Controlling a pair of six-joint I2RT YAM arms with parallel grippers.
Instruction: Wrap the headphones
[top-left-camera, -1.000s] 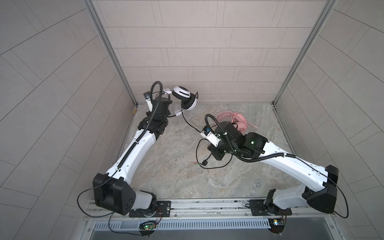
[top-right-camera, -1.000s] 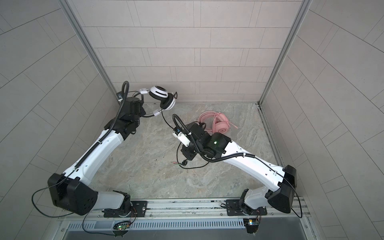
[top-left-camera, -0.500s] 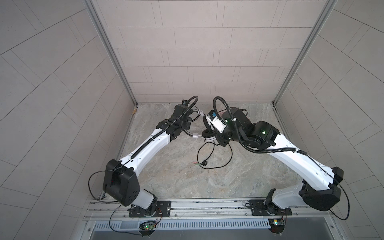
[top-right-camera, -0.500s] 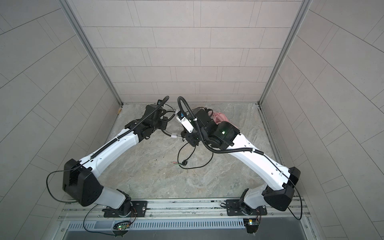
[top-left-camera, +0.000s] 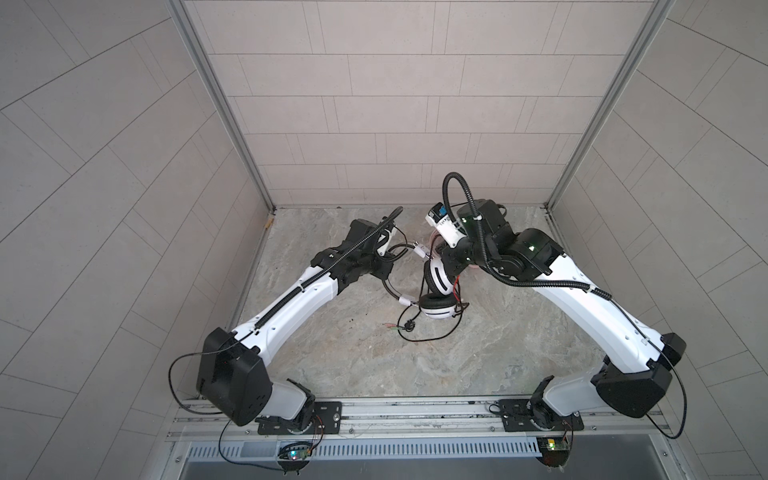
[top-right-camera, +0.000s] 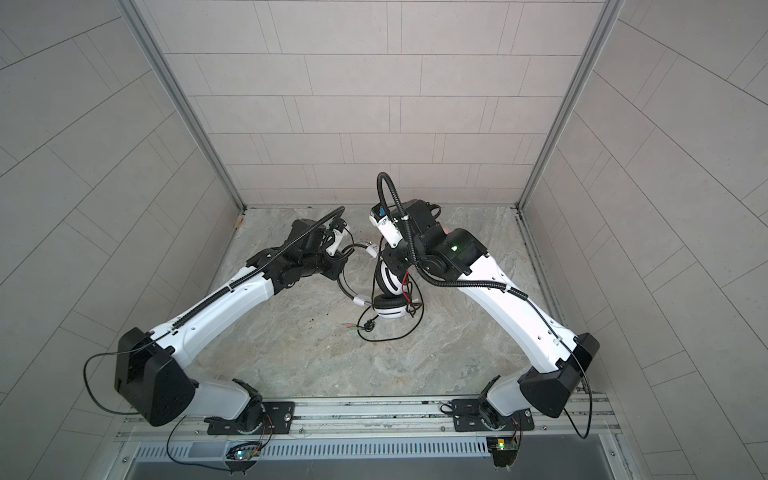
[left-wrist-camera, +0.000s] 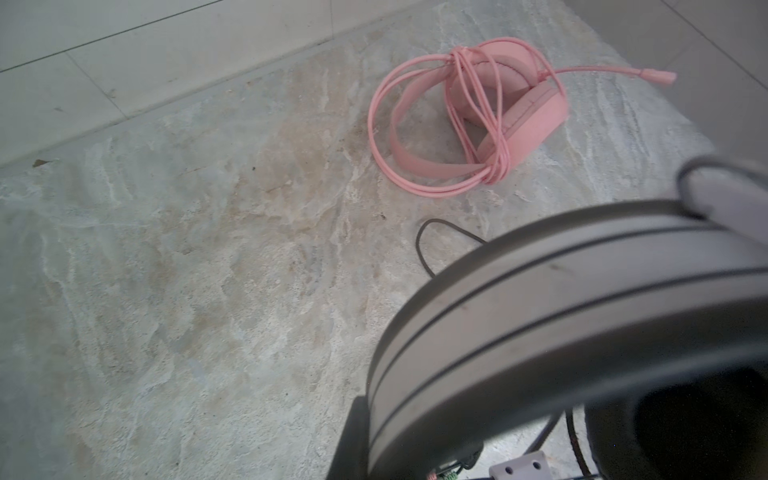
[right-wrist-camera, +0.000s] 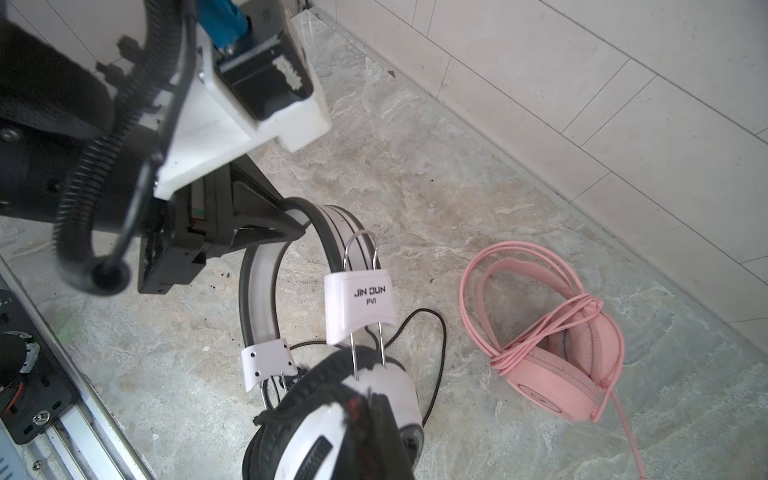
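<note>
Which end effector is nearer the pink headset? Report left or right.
Right. The right end effector, clamped on the white headset's cable by its earcup, sits beside the pink headset; the left end effector, gripping the headband, is farther off.

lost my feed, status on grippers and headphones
Left gripper shut on white-and-black headphones, right gripper shut on black cable by earcup. Black cable's end loose. Pink headphones wrapped, aside.

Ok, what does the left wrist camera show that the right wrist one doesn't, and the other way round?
Left wrist only: the tip of the mic boom on the pink headset. Right wrist only: the left gripper shut on the headband of the white-and-black headset, and the printed label on its slider. Both: the pink headset lying on the floor, cable wound around it, and that headband.
</note>
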